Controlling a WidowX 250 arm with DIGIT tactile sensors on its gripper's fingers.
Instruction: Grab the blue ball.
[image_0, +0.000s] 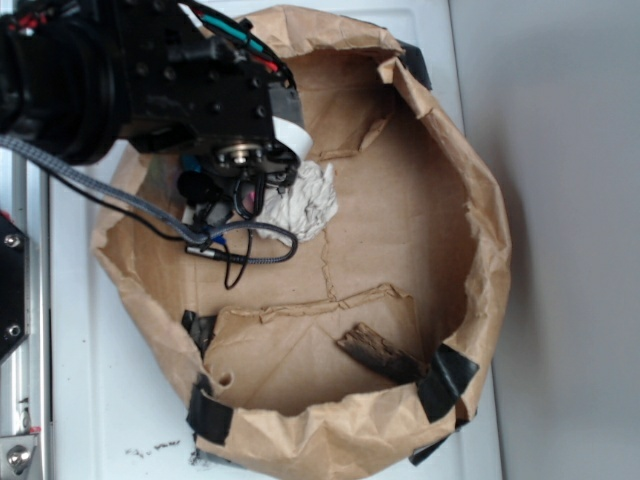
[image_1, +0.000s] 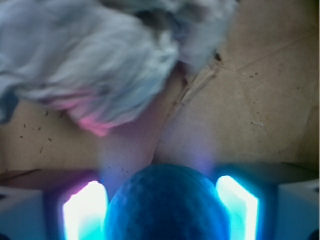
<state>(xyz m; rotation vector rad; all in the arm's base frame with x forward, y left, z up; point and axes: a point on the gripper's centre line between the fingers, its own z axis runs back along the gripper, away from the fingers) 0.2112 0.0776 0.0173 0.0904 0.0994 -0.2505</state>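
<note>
Landmark: paper wad (image_0: 305, 200), crumpled white, lying on the floor of a brown paper basin (image_0: 490, 230) in the exterior view.
Basin: a torn paper bag with rolled-down walls, patched with black tape (image_0: 447, 380) along the rim, sitting on a white surface (image_0: 75, 330).
Arm: black arm (image_0: 130, 70) reaches in from the upper left of the exterior view, its end just left of the wad and partly over it; cables (image_0: 230, 245) loop below it onto the basin floor.
Ball: blue ball (image_1: 167, 205) fills the bottom centre of the wrist view, just below the wad (image_1: 95, 65) as that camera sees it, with bare brown paper between the two; in the exterior view the ball is hidden under the arm.
Pincer: the pincer (image_1: 160, 202) shows as two glowing fingers (image_1: 82, 210), one on either side of the ball, each edge right against the ball's outline; the jaws are set to about the ball's width, but cannot tell whether they have hold of it, as the contact itself is washed out by glare.
Ball height: cannot tell whether the ball rests on the basin floor or is lifted off it.
Wad in wrist view: blurred, pale grey-white with a pink tint along its lower edge, taking up the upper left.
Other debris: a dark bark-like scrap (image_0: 380, 352) lies on the basin floor, well away from the wad, near the taped rim.
</note>
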